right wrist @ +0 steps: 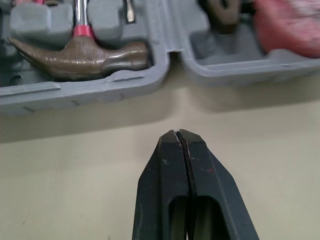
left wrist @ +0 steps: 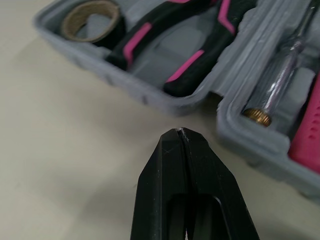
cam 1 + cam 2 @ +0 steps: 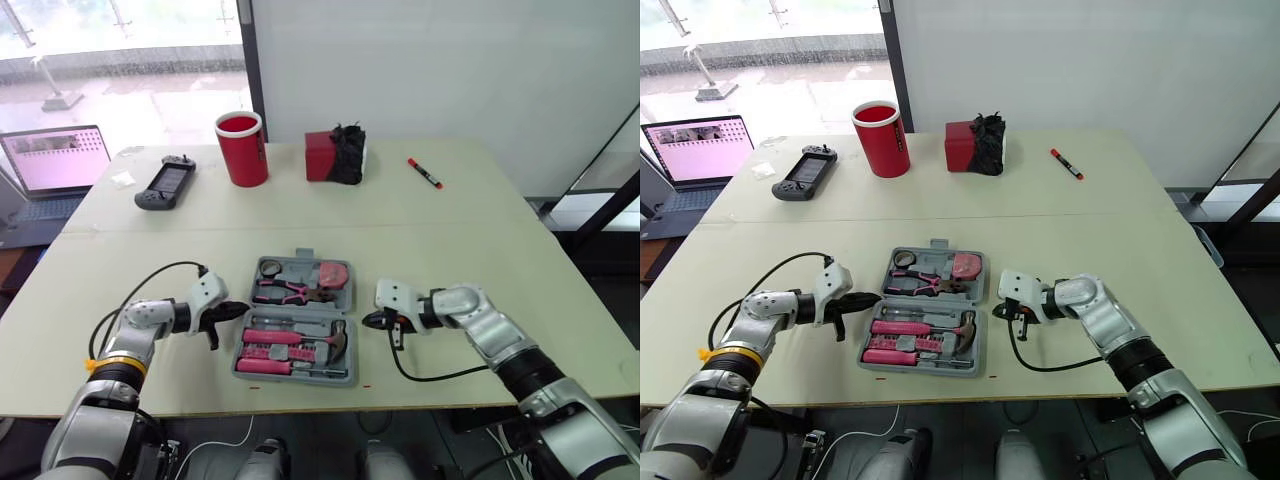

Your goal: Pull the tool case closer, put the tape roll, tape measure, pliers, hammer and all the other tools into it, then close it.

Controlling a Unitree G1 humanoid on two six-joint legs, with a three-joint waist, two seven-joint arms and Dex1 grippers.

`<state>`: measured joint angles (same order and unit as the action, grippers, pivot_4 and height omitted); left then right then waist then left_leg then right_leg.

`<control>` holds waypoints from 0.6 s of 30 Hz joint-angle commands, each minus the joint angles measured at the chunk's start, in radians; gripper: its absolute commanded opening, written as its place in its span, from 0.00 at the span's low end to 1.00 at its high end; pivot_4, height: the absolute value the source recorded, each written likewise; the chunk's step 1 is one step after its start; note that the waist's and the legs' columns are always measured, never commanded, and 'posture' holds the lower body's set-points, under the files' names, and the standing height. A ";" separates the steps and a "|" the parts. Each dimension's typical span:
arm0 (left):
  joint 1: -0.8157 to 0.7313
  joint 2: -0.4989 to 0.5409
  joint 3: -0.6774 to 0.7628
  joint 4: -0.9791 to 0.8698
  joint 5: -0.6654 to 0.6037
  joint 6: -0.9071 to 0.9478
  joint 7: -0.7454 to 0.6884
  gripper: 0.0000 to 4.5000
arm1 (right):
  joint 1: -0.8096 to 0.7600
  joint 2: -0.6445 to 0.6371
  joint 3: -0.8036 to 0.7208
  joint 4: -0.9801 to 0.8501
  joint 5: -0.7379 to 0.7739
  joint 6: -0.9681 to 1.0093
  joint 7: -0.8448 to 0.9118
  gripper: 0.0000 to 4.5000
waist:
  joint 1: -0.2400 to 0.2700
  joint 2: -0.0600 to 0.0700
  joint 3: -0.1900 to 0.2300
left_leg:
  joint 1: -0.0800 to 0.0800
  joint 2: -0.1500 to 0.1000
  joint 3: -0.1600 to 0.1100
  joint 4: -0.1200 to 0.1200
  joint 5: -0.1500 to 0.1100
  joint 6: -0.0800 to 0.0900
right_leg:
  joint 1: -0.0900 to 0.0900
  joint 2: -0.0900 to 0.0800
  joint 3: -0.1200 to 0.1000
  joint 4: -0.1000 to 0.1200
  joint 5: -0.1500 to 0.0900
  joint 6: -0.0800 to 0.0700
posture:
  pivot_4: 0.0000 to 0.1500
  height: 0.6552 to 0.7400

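Grey plastic tool case (image 1: pixel 90 91) lying open near the pale table's (image 3: pixel 450 250) front edge, tools seated, between left gripper (image 3: pixel 240 312) and right gripper (image 3: pixel 368 320), each with fingers pressed together, empty; closing apparently remains, requiring one half folded over the hinge.

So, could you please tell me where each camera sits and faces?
Left eye view: head, facing down over both arms at the tool case.
Right eye view: beside it, same scene.
Left wrist view: along the shut left gripper toward the pliers.
Right wrist view: along the shut right gripper toward the hammer.
All share the tool case.
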<state>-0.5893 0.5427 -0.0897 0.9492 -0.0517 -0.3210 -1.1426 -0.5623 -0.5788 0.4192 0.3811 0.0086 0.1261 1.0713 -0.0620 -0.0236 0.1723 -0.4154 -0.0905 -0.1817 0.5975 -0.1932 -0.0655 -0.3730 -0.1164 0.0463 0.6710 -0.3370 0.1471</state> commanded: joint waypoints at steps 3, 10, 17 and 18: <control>-0.010 -0.031 -0.038 -0.041 0.021 0.000 -0.049 0.00 | -0.061 0.078 -0.012 0.066 -0.025 -0.096 -0.002 0.01 | -0.007 0.000 0.000 | 0.000 0.000 0.000 0.000 0.000 0.000 | 0.000 0.000 0.000 0.001 0.000 0.000 | 1.00 1.00; 0.050 -0.029 -0.064 -0.179 0.024 0.065 -0.082 0.00 | -0.057 0.107 -0.033 0.070 -0.030 -0.116 0.011 0.01 | -0.008 0.000 0.000 | 0.000 0.000 -0.001 0.000 0.000 0.000 | 0.000 0.000 0.000 0.001 0.000 0.000 | 1.00 1.00; 0.109 -0.012 -0.066 -0.242 0.022 0.118 -0.081 0.00 | -0.066 0.118 -0.036 0.082 -0.056 -0.105 0.002 0.01 | -0.010 0.001 0.000 | 0.001 0.000 -0.001 0.000 0.000 0.000 | 0.000 0.000 0.000 0.002 0.000 0.000 | 1.00 1.00; 0.121 -0.008 -0.067 -0.257 0.016 0.133 -0.093 0.00 | -0.063 0.120 -0.037 0.077 -0.056 -0.101 0.005 0.01 | -0.010 0.001 0.000 | 0.002 0.000 0.000 0.000 0.000 0.000 | 0.000 0.000 0.000 0.002 0.000 0.000 | 1.00 1.00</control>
<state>-0.4956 0.5557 -0.1195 0.7312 -0.0317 -0.2012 -1.1885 -0.6032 -0.4917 0.3907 0.4902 -0.0598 0.0407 1.0754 -0.0719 -0.0227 0.1718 -0.4137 -0.0906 -0.1820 0.5977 -0.1930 -0.0657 -0.3727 -0.1164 0.0468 0.6733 -0.3370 0.1471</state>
